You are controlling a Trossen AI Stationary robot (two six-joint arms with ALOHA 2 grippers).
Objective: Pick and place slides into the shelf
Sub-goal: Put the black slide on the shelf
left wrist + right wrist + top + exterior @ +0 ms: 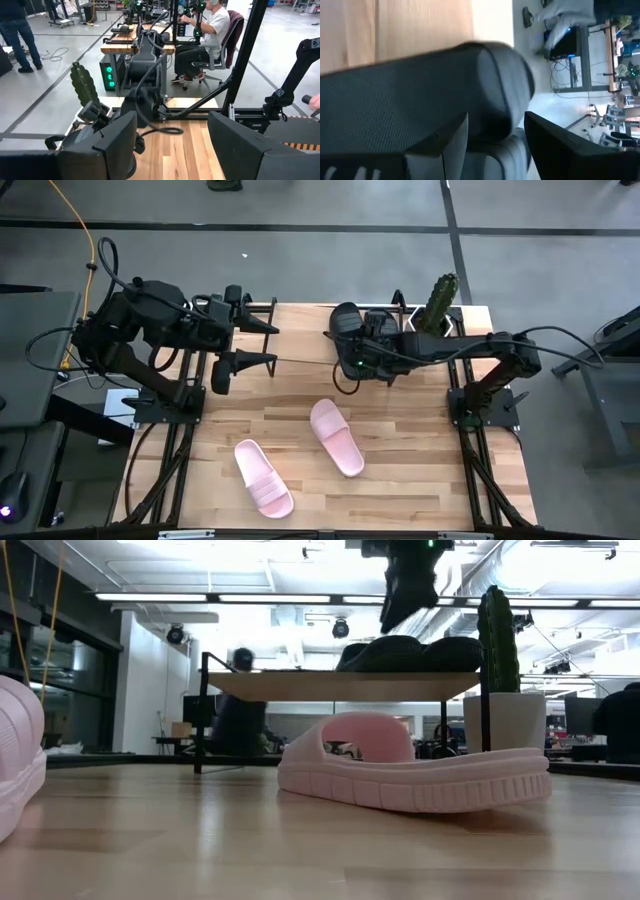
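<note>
Our right gripper point(358, 340) is empty and part open above the black slides on the shelf point(340, 685) — we judge closing on one comes next; left gripper point(268, 345) waits, fingers apart.

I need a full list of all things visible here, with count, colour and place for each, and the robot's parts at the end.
pink slides: two, pale pink, on the tabletop in front of the shelf
black slides: two, black, on the shelf; one beside the right gripper
shelf: one, light wood top, dark legs, table's far side
cactus: one, green, white pot, by the shelf's right end
left gripper: open, empty, left of the shelf
right gripper: over the shelf, part open, empty, above the black slides
</note>
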